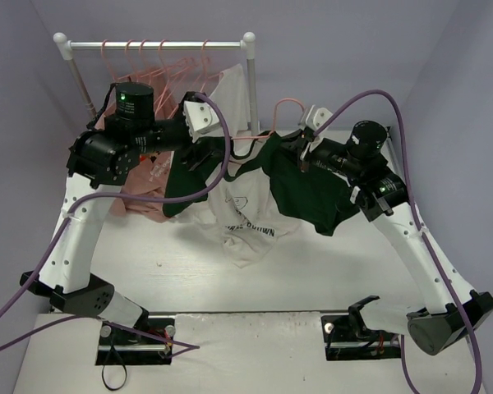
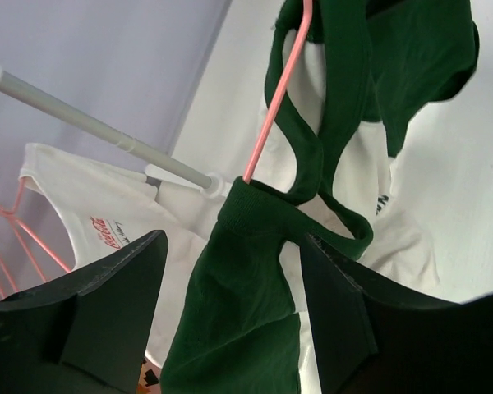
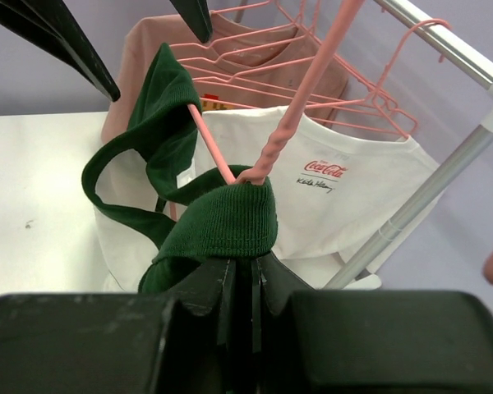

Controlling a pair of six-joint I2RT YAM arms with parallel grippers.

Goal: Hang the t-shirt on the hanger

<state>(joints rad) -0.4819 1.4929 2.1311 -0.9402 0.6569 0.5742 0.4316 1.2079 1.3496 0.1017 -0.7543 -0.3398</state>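
The t-shirt (image 1: 248, 215), white with dark green sleeves and collar, hangs bunched over the table between both arms. The pink hanger (image 1: 289, 103) passes through its green collar. My right gripper (image 3: 253, 264) is shut on the ribbed green collar (image 3: 230, 222) just below the hanger's twisted neck (image 3: 289, 135). My left gripper (image 2: 234, 242) stands open around a green sleeve (image 2: 238, 320), and neither of its fingers (image 2: 107, 304) touches the cloth. The hanger's arm (image 2: 275, 98) rises from the collar just beyond that gripper. The hanger's lower frame is mostly hidden inside the shirt.
A clothes rail (image 1: 156, 43) at the back carries several pink hangers (image 1: 160, 70). A white shirt with red print (image 3: 345, 189) hangs at the rail's right post (image 3: 427, 197). A salmon-pink shirt (image 1: 144, 187) hangs behind the left arm.
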